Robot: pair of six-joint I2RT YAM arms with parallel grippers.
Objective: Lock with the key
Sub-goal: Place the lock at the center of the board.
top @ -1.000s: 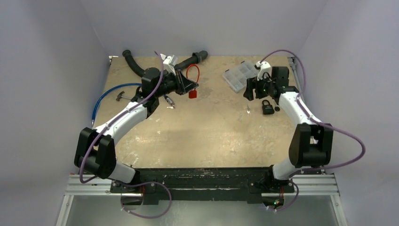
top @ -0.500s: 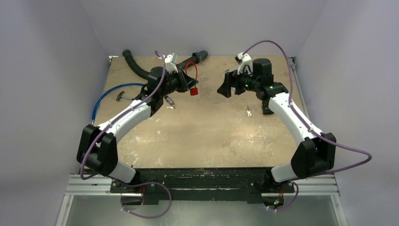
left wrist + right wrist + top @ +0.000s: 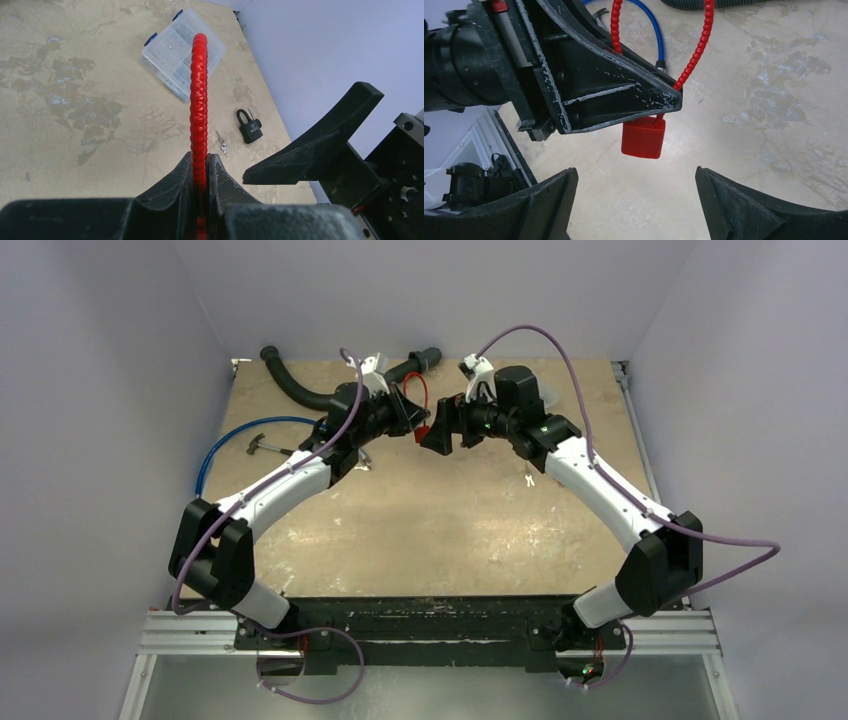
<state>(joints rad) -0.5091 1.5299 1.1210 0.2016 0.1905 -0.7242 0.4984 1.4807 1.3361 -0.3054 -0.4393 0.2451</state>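
Note:
My left gripper is shut on the thin red cable of the cable lock and holds it above the table. Its jaws pinch the cable. The small red lock body hangs just below the left fingers. My right gripper is open and empty, its jaws wide apart just in front of and below the lock body, not touching it. The key, tiny and silvery, lies on the table to the right, away from both grippers.
A black padlock lies beside the key, and a clear organiser box sits further back. A black hose, a blue cable and a small hammer lie at the back left.
My right arm has swung left from the padlock area, and its open gripper now faces the red lock. My left gripper has shifted only slightly with the cable lock.

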